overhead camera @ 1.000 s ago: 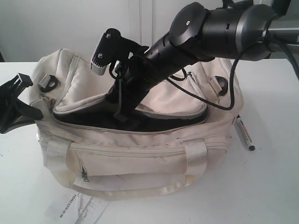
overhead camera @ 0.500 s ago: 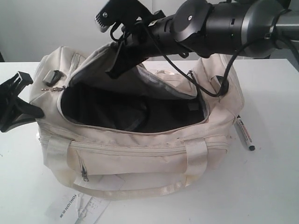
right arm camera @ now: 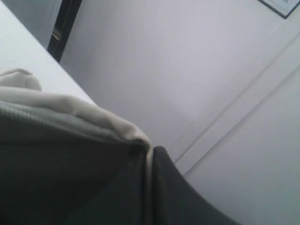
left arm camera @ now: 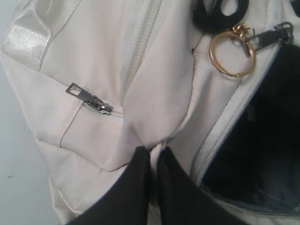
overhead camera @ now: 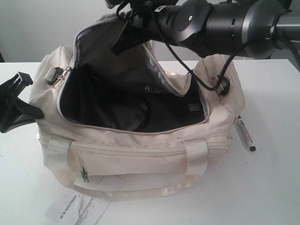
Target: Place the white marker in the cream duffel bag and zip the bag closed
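The cream duffel bag (overhead camera: pixel 140 154) sits in the middle of the white table, its dark inside showing. My right gripper (overhead camera: pixel 119 43) is shut on the edge of the bag's top flap (overhead camera: pixel 101 51) and holds it high above the opening; the same pinch appears in the right wrist view (right arm camera: pixel 149 157). At the bag's left end my left gripper (overhead camera: pixel 33 112) is shut on a fold of cream fabric (left arm camera: pixel 153 151). The white marker (overhead camera: pixel 244 133) lies on the table just right of the bag, touched by neither gripper.
A printed paper tag (overhead camera: pixel 77 208) lies in front of the bag. A gold ring (left arm camera: pixel 232 51) and a zipper pull (left arm camera: pixel 89 99) hang at the bag's left end. The right arm (overhead camera: pixel 225 23) spans above the bag. Bare table (overhead camera: pixel 272 187) lies at the front right.
My right gripper has risen with the flap, pulling the bag's top from nearly flat to wide open. The left gripper and the marker have stayed put.
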Motion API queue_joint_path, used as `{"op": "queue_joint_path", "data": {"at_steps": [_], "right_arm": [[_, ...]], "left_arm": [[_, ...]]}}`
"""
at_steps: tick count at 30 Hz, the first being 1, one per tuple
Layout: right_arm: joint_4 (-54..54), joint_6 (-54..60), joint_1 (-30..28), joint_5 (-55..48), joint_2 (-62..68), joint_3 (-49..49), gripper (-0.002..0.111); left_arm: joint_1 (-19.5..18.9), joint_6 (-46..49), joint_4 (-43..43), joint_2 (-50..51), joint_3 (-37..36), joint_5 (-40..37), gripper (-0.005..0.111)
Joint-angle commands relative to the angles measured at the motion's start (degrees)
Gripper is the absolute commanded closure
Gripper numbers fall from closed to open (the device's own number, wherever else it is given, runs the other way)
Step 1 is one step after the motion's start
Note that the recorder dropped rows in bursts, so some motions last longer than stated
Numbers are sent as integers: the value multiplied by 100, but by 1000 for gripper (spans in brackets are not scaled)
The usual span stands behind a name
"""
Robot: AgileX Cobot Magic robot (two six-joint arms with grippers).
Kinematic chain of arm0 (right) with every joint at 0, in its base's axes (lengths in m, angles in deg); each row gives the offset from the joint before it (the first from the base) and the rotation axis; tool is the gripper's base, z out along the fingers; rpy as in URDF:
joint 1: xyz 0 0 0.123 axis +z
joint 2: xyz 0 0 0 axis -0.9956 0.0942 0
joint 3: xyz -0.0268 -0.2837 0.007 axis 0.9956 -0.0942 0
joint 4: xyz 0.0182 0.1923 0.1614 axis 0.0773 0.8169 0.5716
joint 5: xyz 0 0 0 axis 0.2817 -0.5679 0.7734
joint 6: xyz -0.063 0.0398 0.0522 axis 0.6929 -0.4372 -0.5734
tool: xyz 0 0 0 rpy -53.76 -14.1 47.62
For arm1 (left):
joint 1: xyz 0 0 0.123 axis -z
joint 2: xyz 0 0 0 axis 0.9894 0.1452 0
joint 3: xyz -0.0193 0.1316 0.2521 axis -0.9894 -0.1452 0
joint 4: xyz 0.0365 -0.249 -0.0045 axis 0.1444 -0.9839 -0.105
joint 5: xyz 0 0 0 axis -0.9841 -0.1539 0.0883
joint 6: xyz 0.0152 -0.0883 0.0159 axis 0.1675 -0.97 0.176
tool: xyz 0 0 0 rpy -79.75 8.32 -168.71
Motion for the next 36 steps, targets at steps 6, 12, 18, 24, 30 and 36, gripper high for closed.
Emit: {"op": "queue_joint_path", "data": {"at_steps": [6, 12, 18, 24, 30, 36], "right_arm": [[1031, -46, -48, 1559, -90, 5, 108], [1031, -46, -48, 1328, -90, 5, 108], [1009, -46, -48, 810, -90, 5, 108], [1008, -35, -48, 418, -90, 5, 108], [1008, -35, -48, 403, -90, 5, 108], [999, -14, -48, 390, -90, 5, 108]], "left_arm": [[0, 33, -23, 9, -35, -41, 107], [0, 66, -23, 9, -35, -41, 107], [0, 161, -34, -2, 0, -41, 69], [0, 485, 252, -166, 226, 74, 14], [0, 1349, 1957, -719, 659, 717, 13], [359, 3815, 2185, -900, 913, 927, 13]]}}
